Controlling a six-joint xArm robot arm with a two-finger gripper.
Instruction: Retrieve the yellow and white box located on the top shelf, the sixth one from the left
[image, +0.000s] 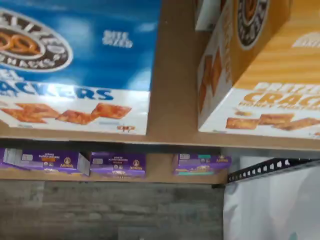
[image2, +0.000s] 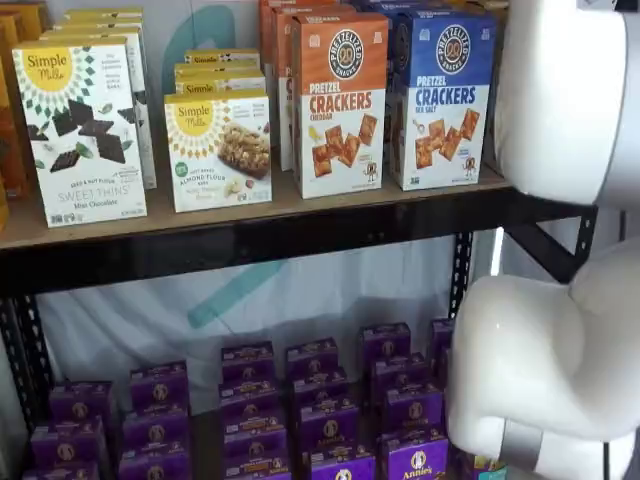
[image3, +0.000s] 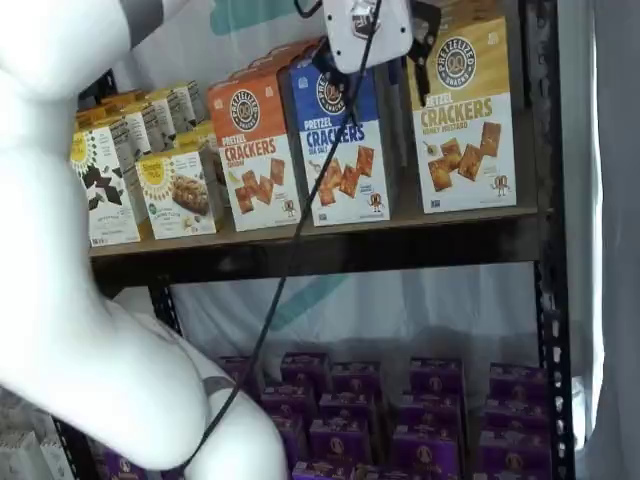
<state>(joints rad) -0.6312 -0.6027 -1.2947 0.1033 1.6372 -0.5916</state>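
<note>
The yellow and white box (image3: 465, 110) stands upright at the right end of the top shelf (image3: 330, 245), close to the black upright. In the wrist view the yellow and white box (image: 265, 75) shows close up, with a strip of bare shelf board (image: 175, 100) between it and the blue-topped box. My gripper (image3: 375, 50) hangs from the top edge of a shelf view, in front of the gap between those two boxes. Its black fingers stand apart on either side of the white body, open and holding nothing. In the other shelf view my white arm hides the box.
A blue-topped cracker box (image3: 340, 150) and an orange-topped one (image3: 255, 150) stand left of the target, with Simple Mills boxes (image2: 80, 130) further left. Purple boxes (image3: 360, 400) fill the lower shelf. A black upright (image3: 545, 200) borders the right. A cable (image3: 300, 230) hangs down.
</note>
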